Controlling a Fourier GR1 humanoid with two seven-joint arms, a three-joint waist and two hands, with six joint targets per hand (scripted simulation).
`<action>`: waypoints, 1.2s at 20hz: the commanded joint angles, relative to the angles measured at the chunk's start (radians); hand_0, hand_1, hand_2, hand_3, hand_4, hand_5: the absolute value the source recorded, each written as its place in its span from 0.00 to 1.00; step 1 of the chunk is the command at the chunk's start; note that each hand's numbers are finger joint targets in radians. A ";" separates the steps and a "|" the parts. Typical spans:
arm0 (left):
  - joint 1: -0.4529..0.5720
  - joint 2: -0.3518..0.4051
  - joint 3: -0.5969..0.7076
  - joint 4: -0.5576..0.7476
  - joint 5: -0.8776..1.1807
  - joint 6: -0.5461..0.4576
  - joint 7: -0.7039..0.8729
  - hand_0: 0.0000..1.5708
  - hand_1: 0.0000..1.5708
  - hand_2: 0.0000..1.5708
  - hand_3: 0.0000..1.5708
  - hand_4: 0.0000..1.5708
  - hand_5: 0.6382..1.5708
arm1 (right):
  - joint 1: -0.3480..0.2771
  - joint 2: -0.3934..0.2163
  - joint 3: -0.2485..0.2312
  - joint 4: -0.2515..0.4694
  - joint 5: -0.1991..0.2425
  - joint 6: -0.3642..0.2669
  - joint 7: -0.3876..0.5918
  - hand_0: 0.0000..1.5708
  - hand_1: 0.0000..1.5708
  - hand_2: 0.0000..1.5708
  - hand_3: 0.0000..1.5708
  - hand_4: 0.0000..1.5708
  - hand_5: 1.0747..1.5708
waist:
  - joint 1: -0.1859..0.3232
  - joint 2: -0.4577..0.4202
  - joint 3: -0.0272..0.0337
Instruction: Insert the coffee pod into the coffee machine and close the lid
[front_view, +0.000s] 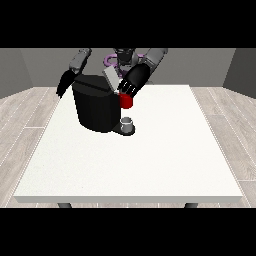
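The black coffee machine (96, 107) stands on the table's far left half. Its grey lid (110, 78) is tilted up at the top. A red thing at the machine (126, 102) sits at its front right. Just above the red thing, beside the lid, is the hand at the view's right (132, 84), its fingers straight and pointing down. The hand at the view's left (64, 85) hangs by the machine's left side with straight fingers and holds nothing. A small grey thing (128, 123) stands on the machine's base below the red thing.
The white table (150, 160) stretches towards the camera in front of the machine. Its edges run at left, right and front. A purple thing (109, 61) shows behind the robot's arms.
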 joint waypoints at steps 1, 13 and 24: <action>-0.027 -0.004 0.014 0.002 0.002 0.033 -0.002 0.78 0.78 0.80 0.76 0.26 1.00 | -0.024 -0.012 -0.008 0.004 -0.017 0.024 0.000 0.00 0.00 0.00 0.00 0.00 1.00 | -0.008 0.027 0.0000; -0.040 0.020 -0.002 0.011 -0.039 0.079 -0.024 0.81 0.81 0.81 0.75 0.11 1.00 | -0.021 -0.022 -0.005 -0.008 0.000 0.013 0.016 0.00 0.00 0.00 0.00 0.09 1.00 | -0.023 0.002 -0.0002; -0.024 0.082 -0.038 0.045 -0.108 0.119 -0.115 0.70 0.70 0.72 0.63 0.00 1.00 | -0.021 0.012 0.020 -0.029 0.025 -0.026 0.011 0.00 0.00 0.00 0.00 0.00 1.00 | -0.025 0.062 -0.0004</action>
